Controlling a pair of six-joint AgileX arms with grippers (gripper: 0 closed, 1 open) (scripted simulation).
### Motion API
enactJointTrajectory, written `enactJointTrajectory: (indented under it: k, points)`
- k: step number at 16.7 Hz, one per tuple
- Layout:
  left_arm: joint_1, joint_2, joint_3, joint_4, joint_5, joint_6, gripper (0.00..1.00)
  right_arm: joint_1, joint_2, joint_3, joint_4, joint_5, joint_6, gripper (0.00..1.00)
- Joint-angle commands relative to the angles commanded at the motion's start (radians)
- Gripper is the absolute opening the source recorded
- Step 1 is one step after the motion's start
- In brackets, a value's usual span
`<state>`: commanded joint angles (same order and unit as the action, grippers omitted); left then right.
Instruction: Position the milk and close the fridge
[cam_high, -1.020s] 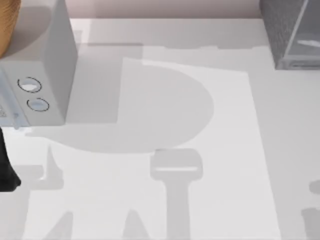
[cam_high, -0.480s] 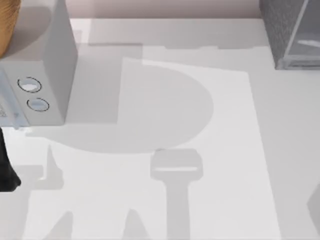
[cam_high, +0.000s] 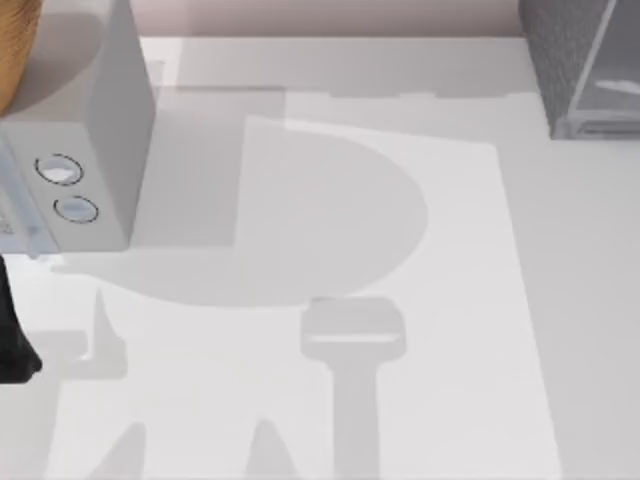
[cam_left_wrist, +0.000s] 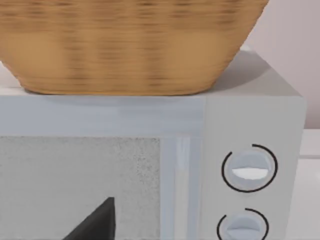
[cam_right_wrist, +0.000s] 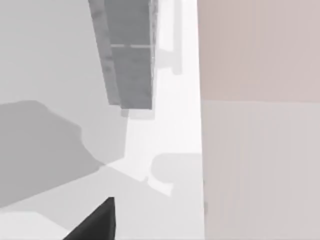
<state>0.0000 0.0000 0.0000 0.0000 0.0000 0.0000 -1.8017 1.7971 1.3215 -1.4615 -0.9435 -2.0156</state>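
A dark part of the left arm (cam_high: 14, 340) shows at the far left edge of the top view, low beside the microwave. A black wedge, part of the left gripper (cam_left_wrist: 95, 222), sits against the microwave's speckled door window in the left wrist view; whether its jaws are open or closed cannot be told, and nothing is seen held. A similar black wedge of the right gripper (cam_right_wrist: 95, 222) hangs above the pale counter in the right wrist view; its jaws cannot be judged either.

The microwave (cam_high: 95, 140), a light grey box with two round dials (cam_left_wrist: 249, 168), stands at the counter's back left. A woven tan basket (cam_left_wrist: 125, 45) rests on its top. No lettering can be read on it.

The fridge (cam_high: 575, 60), a dark grey speckled cabinet with a pale glassy panel, stands at the back right corner of the counter (cam_high: 330, 420). In the right wrist view the fridge (cam_right_wrist: 127, 55) stands near a pinkish wall (cam_right_wrist: 260, 50). Soft grey shadows cross the white counter between the two appliances.
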Motion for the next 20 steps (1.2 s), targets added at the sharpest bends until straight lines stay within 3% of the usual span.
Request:
enactJointTrajectory:
  k: [7,10,14,20]
  points:
    - [0.0,0.0,0.0,0.0,0.0,0.0,1.0,-0.004,0.013,0.003,0.001,-0.005,-0.007,1.0]
    - [0.0,0.0,0.0,0.0,0.0,0.0,1.0,0.042,0.019,0.0,0.056,0.009,0.054,1.0]
    - [0.0,0.0,0.0,0.0,0.0,0.0,1.0,0.187,0.023,-0.003,0.254,0.05,0.284,1.0]
    - [0.0,0.0,0.0,0.0,0.0,0.0,1.0,0.499,0.026,-0.008,0.684,0.126,0.826,1.0]
